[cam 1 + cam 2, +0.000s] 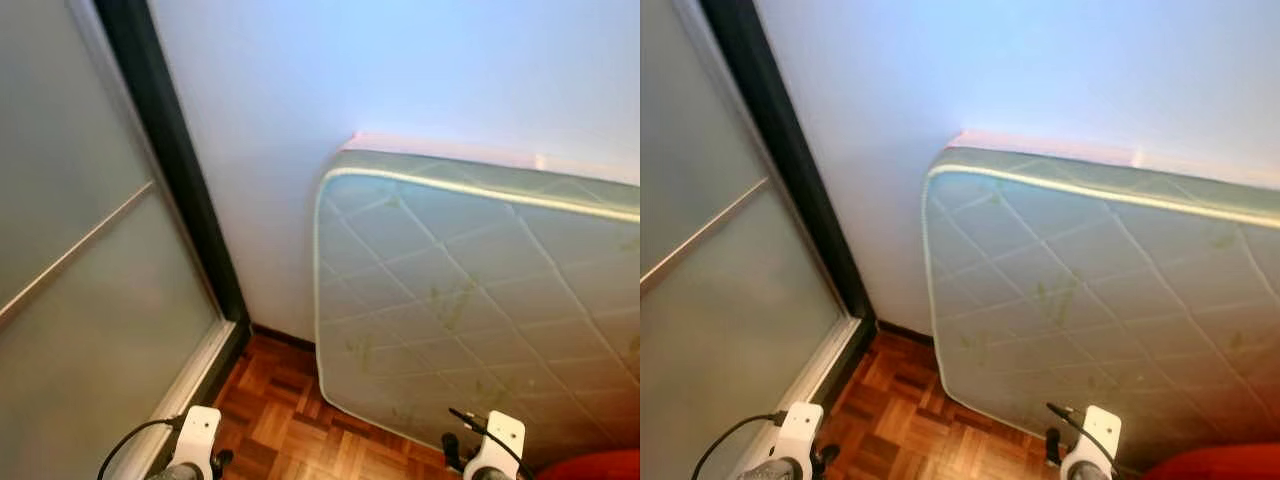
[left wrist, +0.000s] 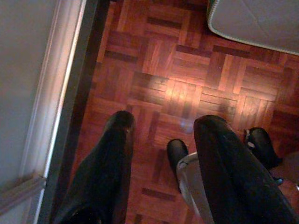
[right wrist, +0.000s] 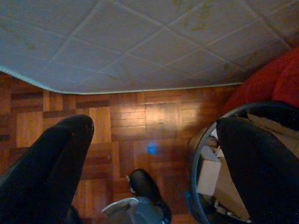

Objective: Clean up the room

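Note:
My left gripper (image 2: 166,121) hangs open over bare parquet floor (image 2: 187,88), with nothing between its black fingers. My right gripper (image 3: 154,125) is open too, low over the parquet beside a round dark-rimmed bin (image 3: 201,140) that holds paper scraps. Part of that bin is hidden behind one finger (image 3: 261,163). A red rounded thing (image 3: 266,79) lies next to the bin, against the mattress. Both wrists, left (image 1: 197,435) and right (image 1: 497,440), show at the lower edge of the eye views.
A quilted white mattress (image 1: 470,300) leans against the pale wall (image 1: 350,70) on the right. A frosted sliding door (image 1: 80,300) with a dark frame stands on the left. Open parquet (image 1: 280,410) lies between them. My feet (image 2: 177,151) are below the grippers.

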Motion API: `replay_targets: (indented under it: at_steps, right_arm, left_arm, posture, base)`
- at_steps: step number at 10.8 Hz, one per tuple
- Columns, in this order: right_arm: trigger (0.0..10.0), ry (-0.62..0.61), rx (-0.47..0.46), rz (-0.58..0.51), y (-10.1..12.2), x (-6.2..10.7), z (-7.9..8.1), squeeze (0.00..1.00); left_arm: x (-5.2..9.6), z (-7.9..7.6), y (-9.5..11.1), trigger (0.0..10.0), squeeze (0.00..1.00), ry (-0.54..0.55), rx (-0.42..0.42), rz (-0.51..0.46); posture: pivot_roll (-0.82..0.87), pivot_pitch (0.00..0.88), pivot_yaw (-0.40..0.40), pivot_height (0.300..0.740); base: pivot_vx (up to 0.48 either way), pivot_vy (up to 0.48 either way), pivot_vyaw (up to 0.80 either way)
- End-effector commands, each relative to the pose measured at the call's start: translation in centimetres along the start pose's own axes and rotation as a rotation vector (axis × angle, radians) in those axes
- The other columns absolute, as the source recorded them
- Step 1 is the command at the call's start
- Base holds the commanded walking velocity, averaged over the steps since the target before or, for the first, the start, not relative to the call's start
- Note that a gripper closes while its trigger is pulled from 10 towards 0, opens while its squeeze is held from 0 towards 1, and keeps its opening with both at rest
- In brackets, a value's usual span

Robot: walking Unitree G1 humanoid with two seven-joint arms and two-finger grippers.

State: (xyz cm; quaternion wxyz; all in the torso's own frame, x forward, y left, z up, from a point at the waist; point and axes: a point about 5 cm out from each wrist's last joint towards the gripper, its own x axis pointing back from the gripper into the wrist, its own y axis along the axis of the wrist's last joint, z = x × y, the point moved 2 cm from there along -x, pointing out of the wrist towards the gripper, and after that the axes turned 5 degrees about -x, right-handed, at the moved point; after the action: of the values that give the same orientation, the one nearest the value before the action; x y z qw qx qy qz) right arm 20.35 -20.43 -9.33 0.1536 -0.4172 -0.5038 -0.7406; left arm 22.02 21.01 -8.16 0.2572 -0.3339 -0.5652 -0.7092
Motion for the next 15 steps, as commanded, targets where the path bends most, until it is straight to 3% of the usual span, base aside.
replay_targets:
  at_steps: [1,3,4,5,7,9,15]
  right_arm:
    - [10.0,-0.003,0.0,-0.002,-0.1,0.0,0.1,0.0]
    - [10.0,-0.006,0.023,0.008,-0.2,0.0,0.0,0.0]
    - [10.0,-0.014,0.052,0.042,-0.7,0.1,-0.1,0.0]
    - [10.0,-0.04,0.068,0.088,-1.3,0.1,-0.3,0.0]
    - [10.0,-0.054,0.078,0.129,-1.7,0.2,-0.5,0.0]
    - [10.0,-0.056,0.074,0.129,-1.7,0.2,-0.5,0.0]
    - [10.0,-0.049,0.09,0.102,-1.3,0.1,-0.5,0.0]
  left_arm:
    - [0.1,0.3,-0.3,10.0,0.0,0.006,-0.007,0.007]
    - [0.2,0.3,-0.6,10.0,0.0,0.004,-0.006,0.027]
    - [-0.4,-0.8,0.8,10.0,0.0,-0.01,-0.019,0.023]
    - [-0.6,-1.8,0.7,10.0,0.0,-0.008,-0.035,0.053]
    - [0.9,-0.8,-4.6,10.0,0.0,0.019,-0.004,0.177]
    - [1.6,-0.8,-6.4,10.0,0.0,0.029,0.005,0.222]
    - [1.8,-0.8,-6.9,10.0,0.0,0.023,-0.01,0.229]
  posture:
    - [-0.07,0.0,0.055,0.74]
    - [-0.06,0.0,0.062,0.74]
    - [-0.06,0.0,0.062,0.74]
    - [-0.05,0.0,0.058,0.74]
    - [-0.04,0.0,0.05,0.74]
    - [-0.04,0.0,0.048,0.74]
    - [-0.03,0.0,0.035,0.74]
  base:
    - [0.0,0.0,-0.79]
    - [0.0,0.0,-0.79]
    - [0.0,0.0,-0.78]
    - [0.0,0.0,-0.78]
    - [0.0,0.0,-0.78]
    - [0.0,0.0,-0.77]
    - [0.0,0.0,-0.77]
